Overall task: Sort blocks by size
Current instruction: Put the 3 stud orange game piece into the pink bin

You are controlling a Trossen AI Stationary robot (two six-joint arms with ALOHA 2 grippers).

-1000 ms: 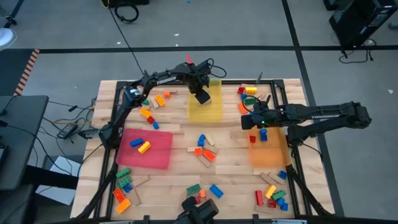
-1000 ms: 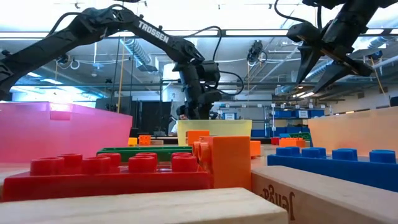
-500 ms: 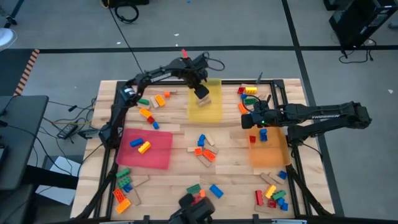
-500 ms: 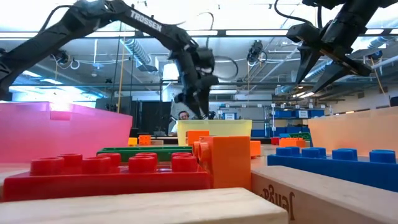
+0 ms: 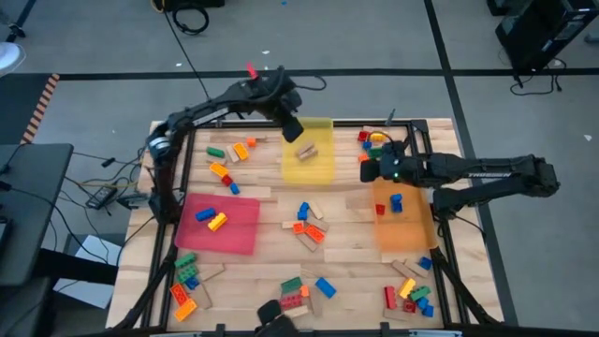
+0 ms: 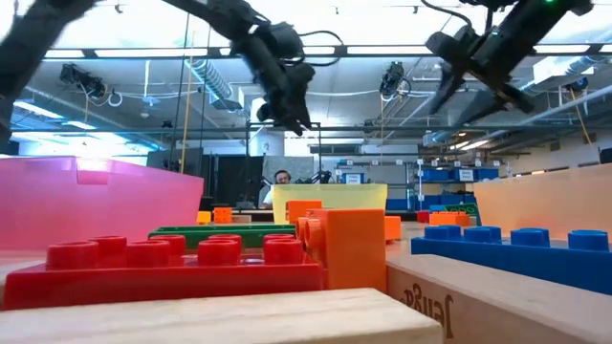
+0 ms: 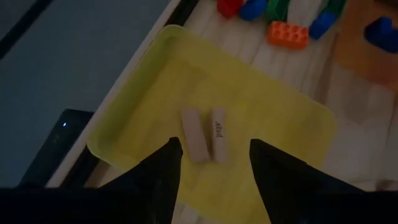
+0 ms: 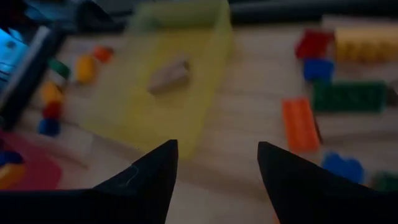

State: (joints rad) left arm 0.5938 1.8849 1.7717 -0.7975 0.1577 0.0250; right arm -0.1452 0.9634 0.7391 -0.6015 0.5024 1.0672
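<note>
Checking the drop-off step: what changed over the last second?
The left gripper pulled back from over the yellow tray toward the table's far edge, fingers open and empty; two wooden blocks lie side by side in the tray. The right gripper shifted slightly toward the far edge, open and empty. The red tray, orange tray and scattered bricks stayed put.

A light wooden table (image 5: 281, 211) carries red (image 5: 223, 225), yellow (image 5: 310, 161) and orange trays (image 5: 404, 225), with studded bricks (image 5: 309, 225) scattered about.
</note>
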